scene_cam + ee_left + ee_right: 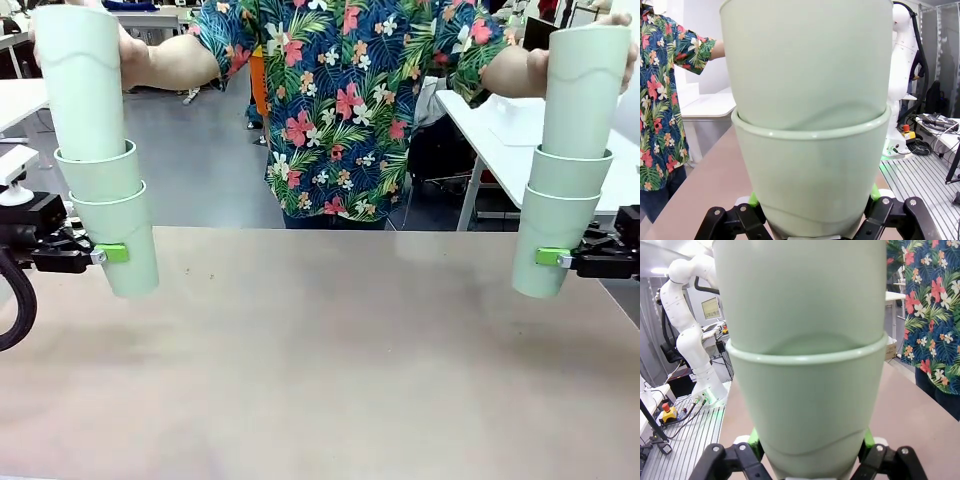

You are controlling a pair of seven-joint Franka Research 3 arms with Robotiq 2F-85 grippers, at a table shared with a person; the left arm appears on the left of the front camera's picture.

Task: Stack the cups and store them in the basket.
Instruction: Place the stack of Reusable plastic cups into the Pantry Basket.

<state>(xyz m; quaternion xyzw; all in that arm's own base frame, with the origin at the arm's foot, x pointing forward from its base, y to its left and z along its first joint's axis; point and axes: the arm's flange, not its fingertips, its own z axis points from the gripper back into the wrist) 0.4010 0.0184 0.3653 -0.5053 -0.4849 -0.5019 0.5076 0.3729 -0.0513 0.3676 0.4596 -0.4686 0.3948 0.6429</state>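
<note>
STEP IN HAND: stacking. Six pale sage-green tapered plastic cups stand in two stacks of three, L stack (98, 150) and R stack (572, 160). Both are held clear above the bare beige table top (330, 350), each leaning slightly.

END EFFECTORS:
- L gripper (122, 255): closed on L bottom cup (125, 225), green pads clamped on opposite sides of its lower wall.
- R gripper (545, 258): closed on R bottom cup (548, 235), same hold.
- Both wrist views show the gripped cup centred between the pads w/ the next cup nested inside its rim.

PERSON: hand at L stack (133, 55) and hand at R stack (537, 72) each grip the top cup. Both top cups stand high out of the middle cups, so are prob. not fully seated.

NEXT MOVE (judgement): keep both clamps firm while the top cups are pushed home. Then bring the stacks together, one into the other. This needs one stack aligned above the other's open rim. Storing not yet begun
</note>
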